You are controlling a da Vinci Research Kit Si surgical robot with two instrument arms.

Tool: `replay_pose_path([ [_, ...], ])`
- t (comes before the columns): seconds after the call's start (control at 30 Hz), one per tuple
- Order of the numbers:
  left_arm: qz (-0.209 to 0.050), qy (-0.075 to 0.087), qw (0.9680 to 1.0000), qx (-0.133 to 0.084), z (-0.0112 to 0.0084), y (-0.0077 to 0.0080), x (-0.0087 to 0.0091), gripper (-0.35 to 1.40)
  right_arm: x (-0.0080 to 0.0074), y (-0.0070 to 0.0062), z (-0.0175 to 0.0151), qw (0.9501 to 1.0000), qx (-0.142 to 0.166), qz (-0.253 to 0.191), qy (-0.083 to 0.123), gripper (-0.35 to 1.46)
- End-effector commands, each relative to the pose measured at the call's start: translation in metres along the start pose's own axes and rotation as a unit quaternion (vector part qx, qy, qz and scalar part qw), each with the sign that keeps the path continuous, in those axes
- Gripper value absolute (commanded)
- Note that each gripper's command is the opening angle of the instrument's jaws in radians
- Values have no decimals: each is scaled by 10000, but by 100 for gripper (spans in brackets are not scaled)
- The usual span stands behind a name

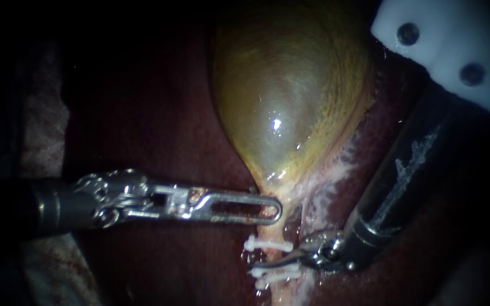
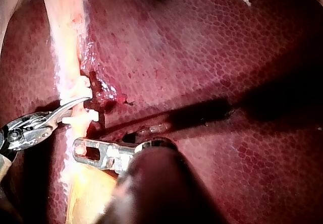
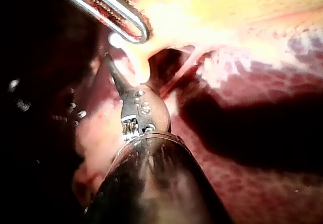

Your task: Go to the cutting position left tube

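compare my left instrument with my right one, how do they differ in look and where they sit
The left instrument ends in a long slotted tip; the right instrument ends in short, slim curved jaws. The left lies level at the neck of the gallbladder; the right slants in from the upper right, lower down, its jaws open between the white clips on the tube. Both have metal tips on dark shafts.
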Motion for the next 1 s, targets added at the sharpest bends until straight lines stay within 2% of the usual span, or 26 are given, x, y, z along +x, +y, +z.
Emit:
replay_pose_path([
  [0.03,1,1,10000,1,0,0,0,-35,0,0,0,10000,-5,-3,0,91],
  [0.7,1,0,10000,1,0,0,0,-35,0,1,0,10000,0,54,3,63],
  [1.0,1,0,10000,1,0,0,0,-35,1,1,0,10000,1,53,2,59],
])
